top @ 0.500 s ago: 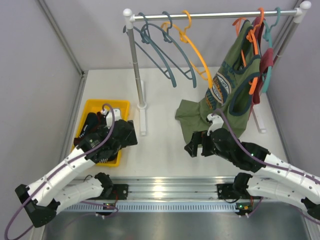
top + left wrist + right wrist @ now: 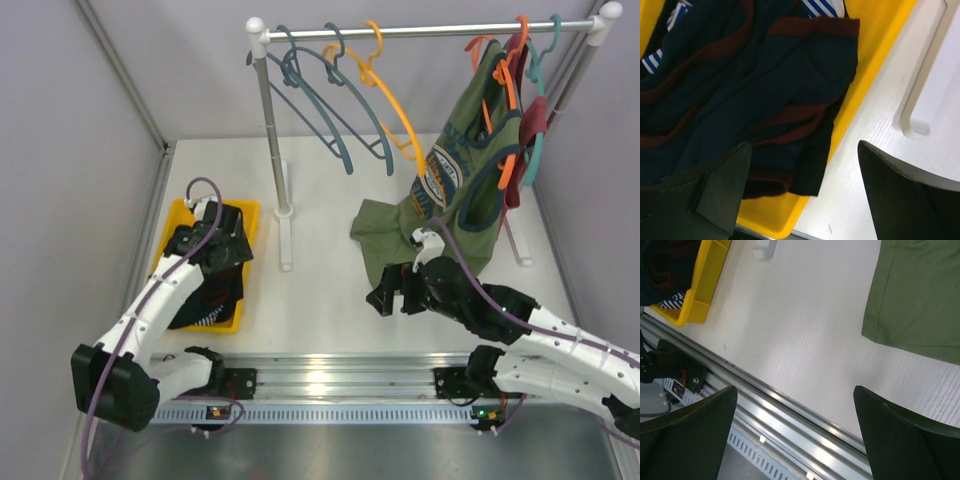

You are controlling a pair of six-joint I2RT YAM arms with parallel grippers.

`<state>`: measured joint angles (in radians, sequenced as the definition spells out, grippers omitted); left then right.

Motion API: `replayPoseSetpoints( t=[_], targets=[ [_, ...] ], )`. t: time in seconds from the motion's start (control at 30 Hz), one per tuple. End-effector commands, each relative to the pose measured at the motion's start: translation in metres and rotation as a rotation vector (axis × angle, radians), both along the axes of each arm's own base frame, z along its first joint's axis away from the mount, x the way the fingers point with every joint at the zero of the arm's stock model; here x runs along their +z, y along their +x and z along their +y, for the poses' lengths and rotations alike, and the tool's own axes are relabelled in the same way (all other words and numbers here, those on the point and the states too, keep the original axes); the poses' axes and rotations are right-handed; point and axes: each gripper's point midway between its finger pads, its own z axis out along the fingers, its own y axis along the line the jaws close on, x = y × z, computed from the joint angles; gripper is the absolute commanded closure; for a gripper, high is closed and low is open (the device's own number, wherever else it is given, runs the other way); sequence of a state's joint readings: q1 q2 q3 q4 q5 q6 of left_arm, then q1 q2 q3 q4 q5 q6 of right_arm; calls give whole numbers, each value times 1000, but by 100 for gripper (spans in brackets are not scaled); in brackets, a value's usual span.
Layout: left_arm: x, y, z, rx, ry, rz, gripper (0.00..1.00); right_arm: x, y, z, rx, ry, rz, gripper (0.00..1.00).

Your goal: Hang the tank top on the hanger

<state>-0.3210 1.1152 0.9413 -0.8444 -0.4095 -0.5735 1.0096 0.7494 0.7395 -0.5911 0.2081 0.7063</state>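
Note:
The tank top [image 2: 755,90], dark navy with maroon trim, lies crumpled in a yellow bin [image 2: 875,65] at the left of the table; from above it shows as a dark heap [image 2: 205,300]. My left gripper [image 2: 220,258] hovers over the bin, and in the wrist view it [image 2: 805,200] is open, straddling the top's near corner and the bin's rim, with nothing held. The hanger [image 2: 395,110], thin and yellow-orange, hangs empty on the rail. My right gripper [image 2: 392,297] stands open and empty above the bare table near its front edge [image 2: 795,430].
A clothes rack [image 2: 420,30] spans the back, its left post [image 2: 272,140] standing beside the bin. Blue-grey hangers [image 2: 330,100] hang left of the yellow one. An olive-green printed top [image 2: 455,175] drapes from a red-orange hanger onto the table. A striped garment [image 2: 822,6] lies under the tank top.
My left arm has swung left and away from me, carrying its gripper from the bin's right rim to over the bin. The right arm has barely moved.

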Motion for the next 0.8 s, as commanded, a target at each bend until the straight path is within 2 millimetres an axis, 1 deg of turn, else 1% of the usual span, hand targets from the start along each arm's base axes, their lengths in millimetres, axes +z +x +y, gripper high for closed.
replayPoseSetpoints(
  t=[0.0,0.07,0.1,0.17,0.3,0.4,0.47,0.5,0.57,0.6,0.7,0.73,0.77],
  targets=[
    [16,38,6,-17,3,-72,9,4,3,8,1,44,4,0],
    [15,47,9,-12,10,-79,11,4,4,9,2,45,4,0],
    [7,50,13,-3,24,-55,12,5,4,10,5,47,1,0],
    [0,55,17,6,40,-40,14,4,4,11,9,44,6,0],
    [-20,59,25,30,66,2,17,0,4,14,15,43,14,0],
    [-28,62,29,42,82,7,22,-2,3,16,24,36,23,0],
    [-35,61,31,41,89,20,29,-4,3,17,32,32,24,0],
    [-38,62,34,48,90,27,36,-5,3,18,34,30,29,0],
    [-41,62,35,50,84,39,45,-5,3,19,36,31,28,0],
    [-42,62,37,53,83,43,52,-6,3,21,40,32,29,0],
    [-41,60,38,50,84,43,64,-5,3,23,44,42,30,0],
    [-41,59,38,49,87,49,73,-5,3,24,47,41,32,0],
    [-40,58,39,50,89,52,79,-5,3,24,47,45,32,0]
  ],
)
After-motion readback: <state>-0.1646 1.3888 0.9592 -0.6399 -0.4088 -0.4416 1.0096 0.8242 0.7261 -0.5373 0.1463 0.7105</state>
